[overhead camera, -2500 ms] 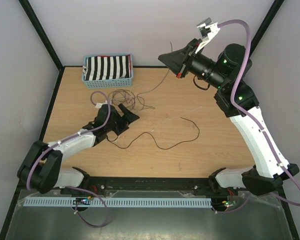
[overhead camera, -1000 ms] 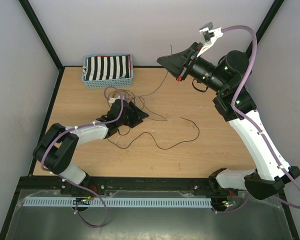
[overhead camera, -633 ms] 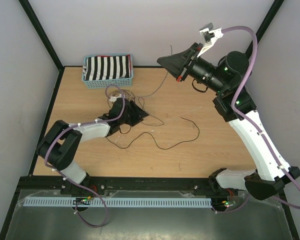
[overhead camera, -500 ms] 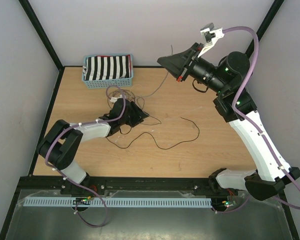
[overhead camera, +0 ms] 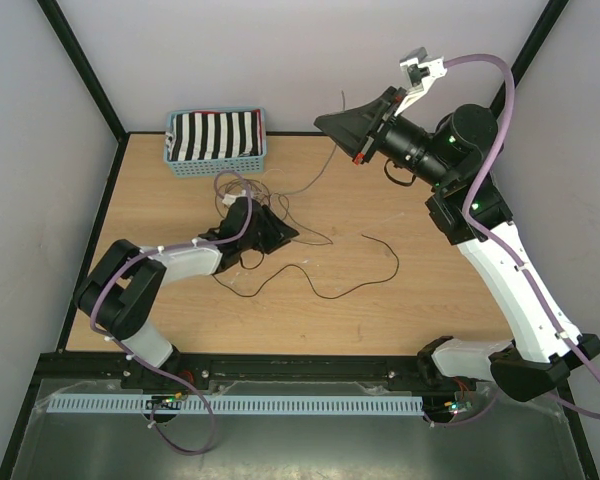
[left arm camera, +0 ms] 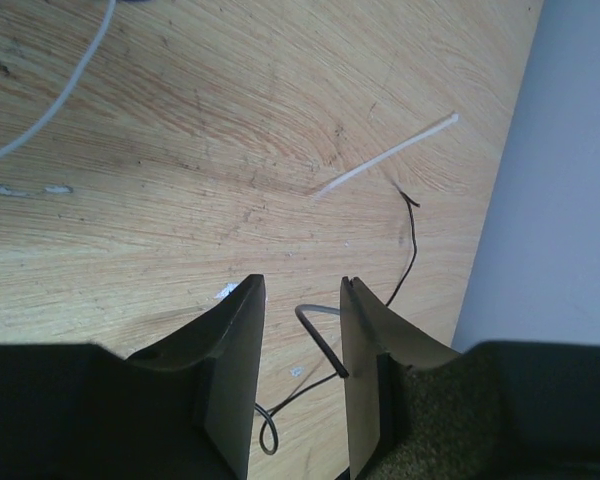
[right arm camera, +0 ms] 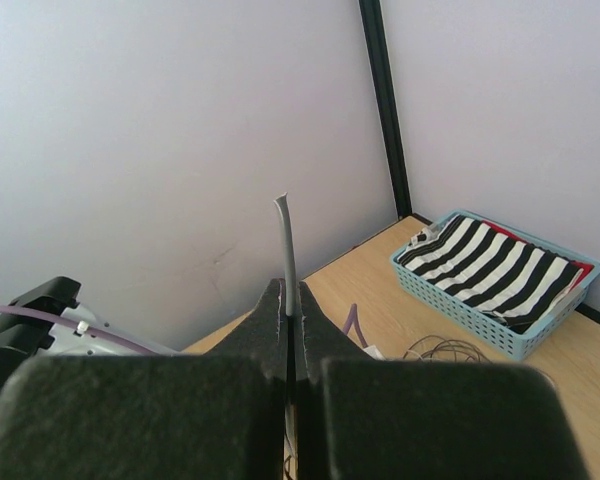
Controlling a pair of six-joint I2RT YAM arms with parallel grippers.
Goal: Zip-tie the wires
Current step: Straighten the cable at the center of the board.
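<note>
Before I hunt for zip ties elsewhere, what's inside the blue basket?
Black-and-white striped cloth fills the basket, red showing at one edge; anything beneath the cloth is covered.

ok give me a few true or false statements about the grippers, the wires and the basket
1. The right gripper is shut on a pale grey wire. True.
2. The left gripper is shut. False: it is open, and a dark wire lies in its gap.
3. The basket holds a striped cloth. True.
4. The right gripper rests on the table. False: it is held up in the air.
</note>
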